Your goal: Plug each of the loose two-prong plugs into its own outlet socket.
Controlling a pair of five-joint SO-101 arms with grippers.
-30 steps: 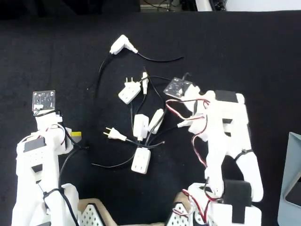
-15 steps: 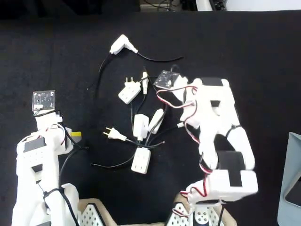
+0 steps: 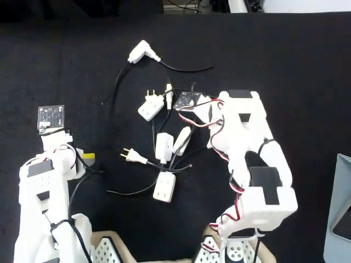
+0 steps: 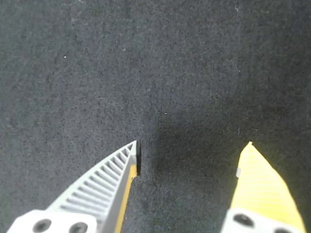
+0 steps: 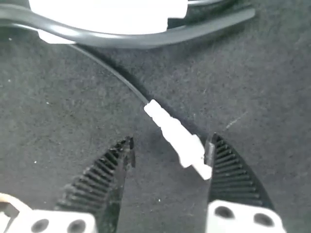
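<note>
Several white plugs and sockets lie tangled in black cords at the table's middle: an adapter with prongs (image 3: 151, 105), a small white plug (image 3: 169, 97), a socket block (image 3: 163, 147), another socket block (image 3: 164, 186) and a two-prong plug (image 3: 134, 157). My right gripper (image 3: 187, 101) stands just right of the small plug. In the right wrist view it is open (image 5: 171, 141), with the small white plug (image 5: 177, 138) lying between its fingers, close against one finger (image 5: 221, 160). My left gripper (image 3: 78, 156) is at the far left, open (image 4: 192, 145) over bare black cloth.
A white angled plug (image 3: 143, 52) on a black cord lies farther back. A white body (image 5: 107, 14) and a thick black cord (image 5: 146, 36) lie just beyond the right gripper. A grey object (image 3: 340, 208) stands at the right edge, a yellow piece (image 3: 88, 156) beside the left arm.
My right arm has swung left, bringing its gripper from right of the cluster up to the small white plug. The left arm has not moved.
</note>
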